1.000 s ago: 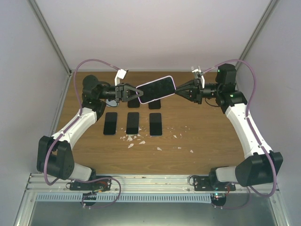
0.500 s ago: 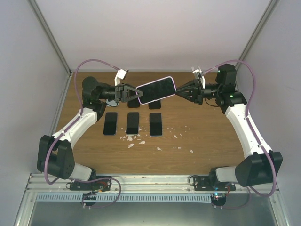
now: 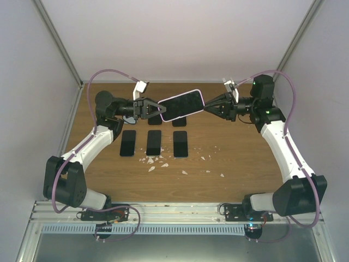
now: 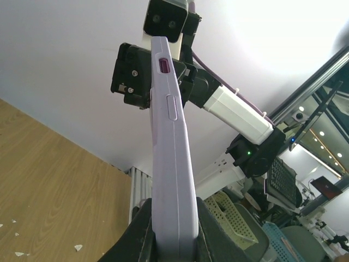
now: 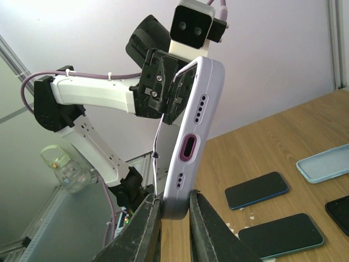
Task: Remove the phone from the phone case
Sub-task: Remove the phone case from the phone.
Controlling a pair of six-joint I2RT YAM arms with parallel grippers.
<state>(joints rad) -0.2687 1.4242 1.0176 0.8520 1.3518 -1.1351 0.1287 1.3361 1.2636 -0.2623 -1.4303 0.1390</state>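
From above, the phone (image 3: pixel 180 104) hangs in the air over the far half of the desk (image 3: pixel 240 158), dark screen up and slightly slanted. It spans the gap between the two arms. The left gripper (image 3: pixel 157 109) is closed on its left end and the right gripper (image 3: pixel 205 106) is closed on its right end. This view shows only a thin pink rim round the screen.

The left wrist camera shows much more of the phone case (image 4: pixel 172 153). It appears edge-on as a pale lilac band with a raised side button and a small oval cutout lined in darker pink. Its near end is pinched between the gripper's two black fingers (image 4: pixel 210 234).

The right wrist camera shows the opposite end, with a row of speaker holes and the oval charging opening, and that end is pinched in the same way. A thin pale line runs beside the case's edge there. It may be the lip standing off the phone, but the angle is too steep to say.

Three spare phones (image 3: pixel 154 142) lie in a row on the desk below, with white scraps (image 3: pixel 158 161) just in front of them. A light blue case (image 5: pixel 327 164) lying flat is plain only from the right wrist.
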